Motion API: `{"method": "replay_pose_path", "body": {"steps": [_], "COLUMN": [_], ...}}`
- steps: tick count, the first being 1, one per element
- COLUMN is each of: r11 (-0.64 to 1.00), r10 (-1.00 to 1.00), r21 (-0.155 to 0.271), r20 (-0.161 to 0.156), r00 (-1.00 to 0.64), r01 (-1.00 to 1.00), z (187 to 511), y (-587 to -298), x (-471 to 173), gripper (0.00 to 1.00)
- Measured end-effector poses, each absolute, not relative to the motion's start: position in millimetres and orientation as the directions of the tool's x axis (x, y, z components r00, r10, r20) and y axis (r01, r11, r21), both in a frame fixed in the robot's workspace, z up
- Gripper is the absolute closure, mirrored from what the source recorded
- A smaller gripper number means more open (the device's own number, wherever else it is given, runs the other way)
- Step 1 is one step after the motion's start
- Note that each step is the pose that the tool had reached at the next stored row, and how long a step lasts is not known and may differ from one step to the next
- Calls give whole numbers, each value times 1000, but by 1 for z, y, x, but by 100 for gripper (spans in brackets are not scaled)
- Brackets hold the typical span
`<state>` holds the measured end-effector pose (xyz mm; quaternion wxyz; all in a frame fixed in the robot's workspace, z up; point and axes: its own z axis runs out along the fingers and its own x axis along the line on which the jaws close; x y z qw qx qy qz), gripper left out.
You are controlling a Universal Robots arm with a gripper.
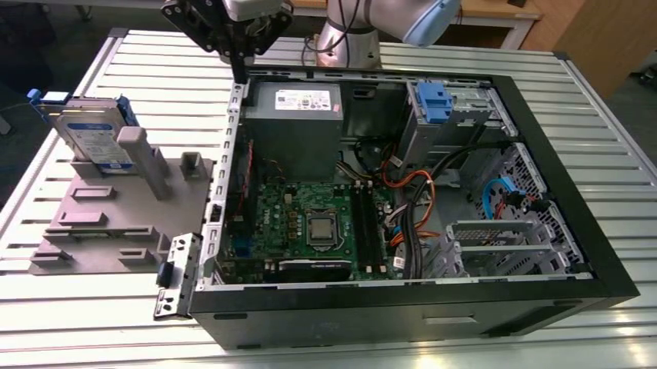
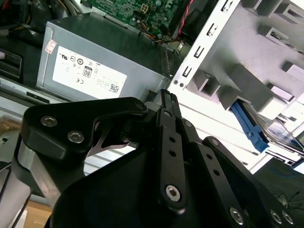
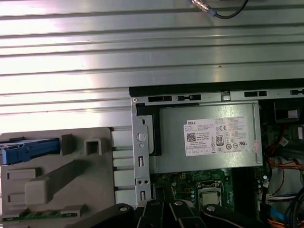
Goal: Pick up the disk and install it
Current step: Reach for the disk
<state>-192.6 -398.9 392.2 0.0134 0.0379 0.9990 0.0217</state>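
Observation:
The disk (image 1: pixel 95 137) stands on edge in a grey fixture (image 1: pixel 113 211) on the table, at the exterior view's left of the open computer case (image 1: pixel 411 307). It is silver with a white-and-blue label and blue rails. Its blue rail shows in both wrist views (image 2: pixel 249 127) (image 3: pixel 28 145). My gripper (image 1: pixel 239 75) hangs above the case's back corner, over the edge by the power supply, well away from the disk. Its black fingers (image 2: pixel 167 102) are pressed together, shut with nothing between them.
A grey power-supply box (image 1: pixel 292 123) with a white sticker (image 2: pixel 88 73) fills the case's back corner. A drive cage with a blue latch (image 1: pixel 435 104) sits at the exterior view's back right. Motherboard (image 1: pixel 308 219), cables and a metal bracket (image 1: pixel 175 277) lie nearby. The table is ribbed metal.

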Motion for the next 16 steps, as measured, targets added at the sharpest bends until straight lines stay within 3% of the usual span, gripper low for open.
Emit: {"method": "replay_pose_path", "body": {"steps": [16], "r11": [996], "r10": [76], "r21": [44], "r20": [-26], "r00": [-997], "r01": [75], "z": [392], "y": [-399], "x": [-210], "gripper": [89]}}
